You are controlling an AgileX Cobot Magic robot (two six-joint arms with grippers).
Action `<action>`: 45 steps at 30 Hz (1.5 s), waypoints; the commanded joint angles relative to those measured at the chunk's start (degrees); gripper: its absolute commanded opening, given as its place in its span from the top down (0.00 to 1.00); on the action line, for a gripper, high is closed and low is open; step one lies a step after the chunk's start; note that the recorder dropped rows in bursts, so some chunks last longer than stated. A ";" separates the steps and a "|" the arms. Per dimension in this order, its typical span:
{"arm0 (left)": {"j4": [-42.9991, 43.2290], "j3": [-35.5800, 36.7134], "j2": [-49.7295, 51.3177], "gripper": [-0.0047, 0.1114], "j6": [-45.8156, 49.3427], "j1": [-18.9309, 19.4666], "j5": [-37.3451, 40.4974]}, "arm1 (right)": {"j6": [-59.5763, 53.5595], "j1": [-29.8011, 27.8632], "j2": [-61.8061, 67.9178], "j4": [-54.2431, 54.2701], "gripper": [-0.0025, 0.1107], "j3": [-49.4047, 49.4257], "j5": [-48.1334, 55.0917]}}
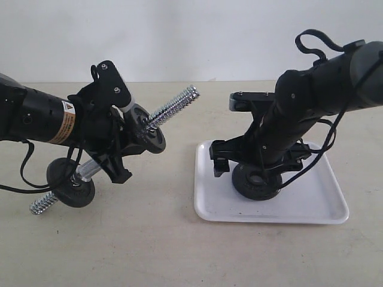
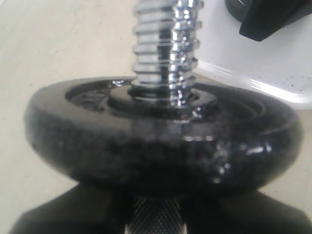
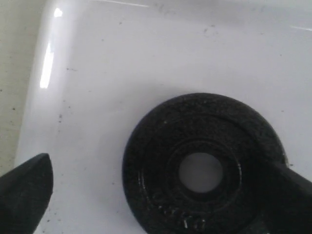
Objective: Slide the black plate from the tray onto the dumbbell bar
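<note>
The black plate (image 1: 257, 186) lies flat in the tray (image 1: 323, 209), clear of every rim, with the right pincer (image 1: 258, 170) spread astride it. To the left, the left pincer (image 1: 116, 156) pinches the dumbbell bar (image 1: 173, 106), tilted above the table (image 1: 149, 251), its upper threaded end free in open air.

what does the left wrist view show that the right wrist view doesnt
Only the left wrist view: the dumbbell bar, its threaded end passing through a black disc already on it, with the left claw gripping the knurled part on the disc's other side. Only the right wrist view: the black plate lying flat, hole visible, between the fingers of the open right claw. Both: the white tray, just a corner of it in the left wrist view.
</note>
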 commanded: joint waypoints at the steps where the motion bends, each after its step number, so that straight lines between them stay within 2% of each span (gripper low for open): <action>1: -2.14 -1.42 -2.95 0.92 -1.63 0.00 -0.64 | 4.41 0.01 -0.19 -6.20 0.06 -0.12 0.37; 8: -2.14 -1.42 -2.95 0.92 -1.63 0.00 -0.64 | 9.47 0.01 -0.19 -8.61 0.06 -0.12 1.88; 17: -2.14 -1.42 -2.95 0.92 -1.63 0.00 -0.64 | 33.36 0.01 -0.19 -30.81 0.06 -0.12 9.00; 21: -2.14 -1.42 -2.95 0.92 -1.63 0.00 -0.64 | 33.82 0.36 -0.19 -31.47 0.06 -0.12 9.61; 30: -2.14 -1.42 -2.95 0.92 -1.63 0.00 -0.64 | 34.33 6.86 -0.19 -32.12 0.06 -0.12 4.94; 33: -2.14 -1.42 -2.95 0.92 -1.63 0.00 -0.64 | 36.10 7.03 -0.19 -32.45 0.06 -0.12 4.64; 38: -2.14 -1.42 -2.95 0.92 -1.63 0.00 -0.85 | 47.04 6.90 0.02 -45.60 0.06 -0.12 16.08; 40: -2.14 -1.42 -2.95 0.92 -1.63 0.00 -0.85 | 46.54 7.04 0.31 -44.88 0.06 -0.03 15.46; 45: -2.14 -1.42 -2.95 0.92 -1.63 0.00 -0.85 | 46.47 11.78 0.45 -44.02 0.06 -0.03 10.46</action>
